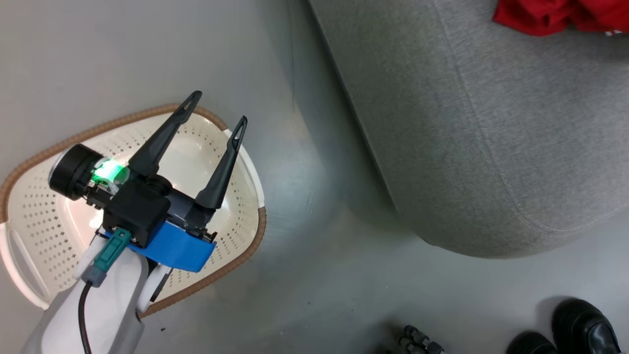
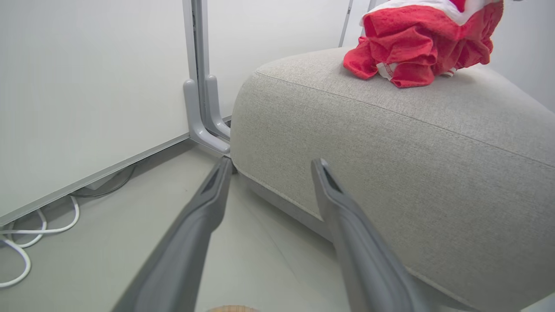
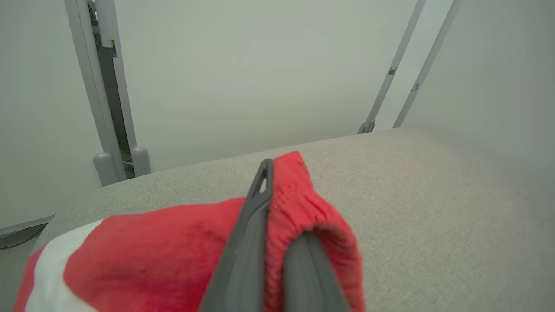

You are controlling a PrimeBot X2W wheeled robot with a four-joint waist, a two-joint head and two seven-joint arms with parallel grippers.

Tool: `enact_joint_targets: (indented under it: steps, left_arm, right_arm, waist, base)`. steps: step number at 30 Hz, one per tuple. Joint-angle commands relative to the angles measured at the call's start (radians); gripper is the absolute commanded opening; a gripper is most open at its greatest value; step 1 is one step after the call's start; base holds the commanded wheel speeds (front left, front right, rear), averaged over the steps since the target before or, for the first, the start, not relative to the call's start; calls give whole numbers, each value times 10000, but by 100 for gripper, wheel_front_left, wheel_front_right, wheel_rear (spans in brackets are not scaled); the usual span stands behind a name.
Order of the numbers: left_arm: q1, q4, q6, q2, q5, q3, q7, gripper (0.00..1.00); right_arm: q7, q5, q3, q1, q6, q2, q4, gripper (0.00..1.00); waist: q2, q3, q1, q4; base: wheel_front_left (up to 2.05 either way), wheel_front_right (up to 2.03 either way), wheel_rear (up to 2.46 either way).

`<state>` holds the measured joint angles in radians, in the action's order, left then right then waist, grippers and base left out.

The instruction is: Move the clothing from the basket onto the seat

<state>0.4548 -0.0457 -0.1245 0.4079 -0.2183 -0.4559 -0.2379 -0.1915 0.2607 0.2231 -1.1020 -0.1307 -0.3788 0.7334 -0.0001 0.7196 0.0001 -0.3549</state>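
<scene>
Placing step. Right pincer point(image 3: 279, 208) is clamped shut on the red clothes point(image 1: 540, 17), which rest on the seat point(image 1: 491, 147) top, back from its rounded corner. Left pincer point(image 1: 217, 110) is wide open, holding nothing, over the basket point(image 1: 49, 216), which looks emptied. Next, probably: right lets go, lifts clear.

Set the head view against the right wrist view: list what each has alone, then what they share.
Head view: the cream basket, the left claw open over it, dark shoes on the floor. Right wrist view: the right claw shut on red clothing, grey wall posts. Shared: the grey seat with red clothing on it.
</scene>
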Motion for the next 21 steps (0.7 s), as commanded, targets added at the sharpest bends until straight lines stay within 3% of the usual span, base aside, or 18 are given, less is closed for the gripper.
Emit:
enact_joint_targets:
  steps: [1,12,13,15,17,21]
  left_arm:
    - [134,134,31,82,60,48,31,100]
    - [-61,544,198,329,19,83,120,100]
    - [-63,544,210,330,11,70,123,100]
    - [-63,519,223,324,-14,45,115,100]
    - [-52,475,225,313,-30,12,112,100]
    - [51,428,235,292,-8,-55,111,100]
  right_arm:
    - [-113,-95,-2,96,-1,104,222,0]
    - [-575,-365,-108,-177,-1,370,1423,0]
    - [-608,-399,-130,-188,-1,374,1478,5]
    - [-637,-424,-175,-184,-1,407,1572,95]
    - [-666,-508,-269,-162,-1,416,1633,100]
    - [-696,-507,-348,-120,-1,424,1728,100]
  waist:
    - [1,271,-1,111]
    - [1,542,-1,182]
    - [1,539,-1,178]
    - [1,519,-1,167]
    - [1,490,-1,162]
    - [1,460,-1,155]
  base:
    - [0,0,0]
    - [0,0,0]
    - [0,0,0]
    - [0,0,0]
    - [0,0,0]
    - [0,0,0]
